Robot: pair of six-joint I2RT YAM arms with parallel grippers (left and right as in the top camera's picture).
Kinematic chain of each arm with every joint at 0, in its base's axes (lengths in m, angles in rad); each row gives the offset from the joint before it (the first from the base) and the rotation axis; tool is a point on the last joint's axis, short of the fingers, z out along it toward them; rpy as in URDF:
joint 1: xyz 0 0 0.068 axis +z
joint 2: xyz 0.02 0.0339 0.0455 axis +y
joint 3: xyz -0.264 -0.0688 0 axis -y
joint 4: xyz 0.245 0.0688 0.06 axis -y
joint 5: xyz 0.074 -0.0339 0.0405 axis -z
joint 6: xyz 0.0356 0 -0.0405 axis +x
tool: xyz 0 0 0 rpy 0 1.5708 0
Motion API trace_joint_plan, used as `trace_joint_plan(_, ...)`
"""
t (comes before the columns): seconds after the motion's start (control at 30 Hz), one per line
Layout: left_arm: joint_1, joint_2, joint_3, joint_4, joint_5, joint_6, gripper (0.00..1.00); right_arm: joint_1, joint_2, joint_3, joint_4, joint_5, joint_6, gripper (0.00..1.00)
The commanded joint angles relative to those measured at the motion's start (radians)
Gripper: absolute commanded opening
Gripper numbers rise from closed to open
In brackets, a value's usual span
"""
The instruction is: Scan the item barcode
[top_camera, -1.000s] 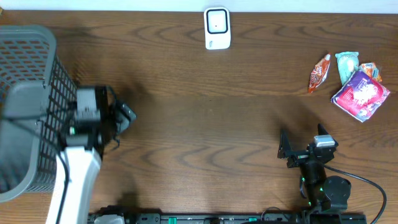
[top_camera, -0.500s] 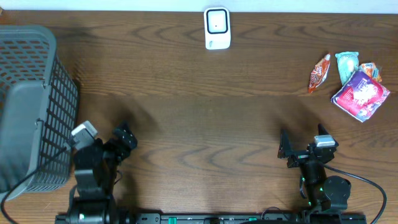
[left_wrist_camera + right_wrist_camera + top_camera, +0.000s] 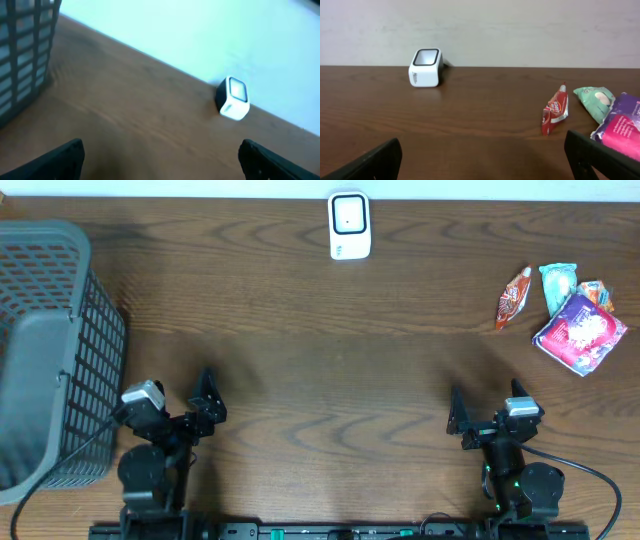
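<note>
Left gripper (image 3: pixel 160 152), right gripper (image 3: pixel 487 402): spread wide

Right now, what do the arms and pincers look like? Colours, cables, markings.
Both arms are black. The left arm carries a silver-grey block at the wrist. The right arm has a similar grey block, small green lights and a black cable looping off to its side. The left pincer and right pincer have plain black fingers. No markings are legible.

Nothing can be read: any print on the snack packets (image 3: pixel 580 330) and the scanner (image 3: pixel 349 225) is too small
</note>
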Motion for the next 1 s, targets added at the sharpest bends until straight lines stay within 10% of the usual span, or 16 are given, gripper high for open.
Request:
trace_joint_plan(0.0, -0.005, -0.063, -0.067, 0.061, 0.016, 0.036, 0.98, -0.002, -0.006, -0.002, -0.003, 0.001, -0.003, 0.99)
trace_joint_plan(0.43, -0.016, -0.206, -0.198, 0.259, 0.005, 0.086, 0.98, -0.002, -0.006, -0.002, -0.003, 0.001, -0.003, 0.99)
trace_joint_plan(0.97, -0.016, -0.206, -0.198, 0.037, 0.005, 0.321, 0.97, -0.002, -0.006, -0.002, -0.003, 0.001, -0.003, 0.99)
